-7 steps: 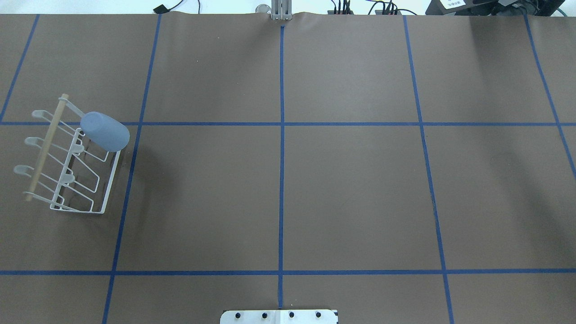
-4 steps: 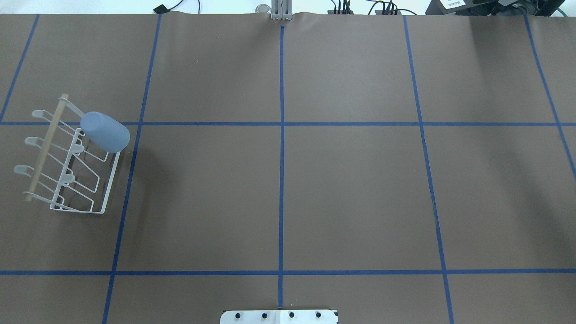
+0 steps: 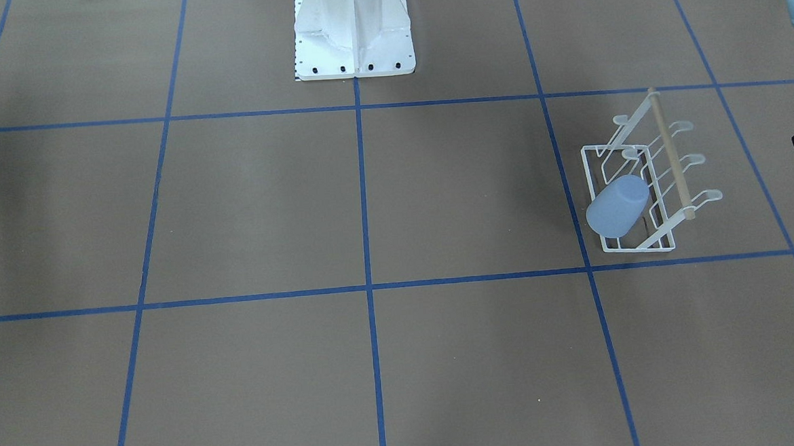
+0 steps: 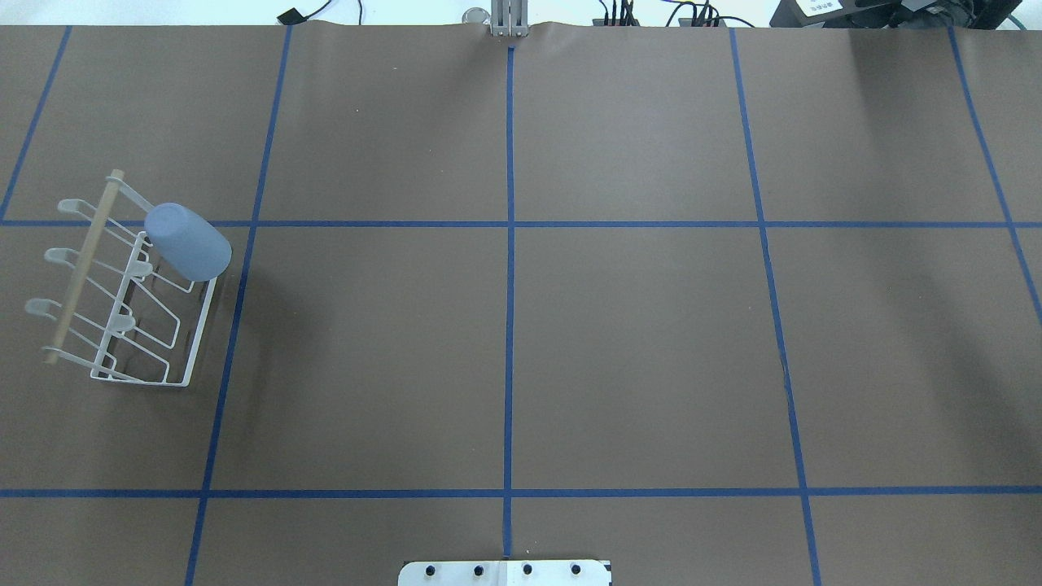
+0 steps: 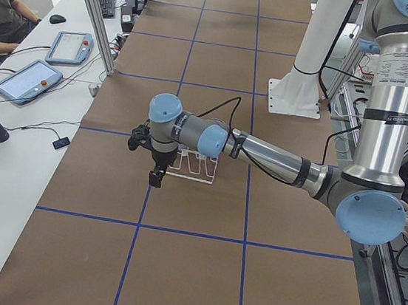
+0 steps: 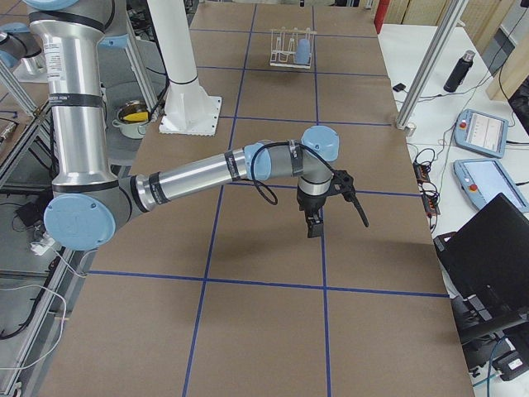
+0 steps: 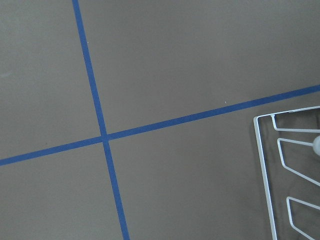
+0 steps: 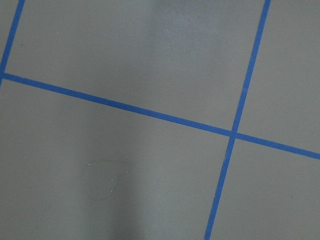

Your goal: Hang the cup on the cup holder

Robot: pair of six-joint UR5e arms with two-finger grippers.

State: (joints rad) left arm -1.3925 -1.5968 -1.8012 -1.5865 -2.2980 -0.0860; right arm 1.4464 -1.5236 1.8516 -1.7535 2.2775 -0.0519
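**Cup sits on the rack; left arm is the near one**

The cup (image 4: 189,242) is at the left edge of the overhead view, at the upper right end of the cup holder (image 4: 81,268). It rests on the wires there, presumably over a prong that it hides. Its long axis is tilted, not upright: the closed end points up toward the wooden rod and the wider end slopes down toward the base frame. Nothing grips it. I judge the hanging done, or nearly so.

In the front-facing view the cup (image 3: 617,206) is on the frame's left side of the cup holder (image 3: 671,154). A black part, probably of the left gripper, shows at the right edge. So the cup lies leftward from that gripper, with the rack between them.

The left gripper (image 5: 150,162) hangs above the table (image 4: 570,325) just beside the rack. Its wrist camera catches only a corner of the base frame, at lower right. Whether its jaws are spread or pressed together I cannot tell.

The right gripper (image 6: 331,211) hangs well apart from the rack, which shows small at the top of that view, and its jaw state is equally unclear. Any further move near the cup would fall to the left arm, and a retreat should go away from the rack.
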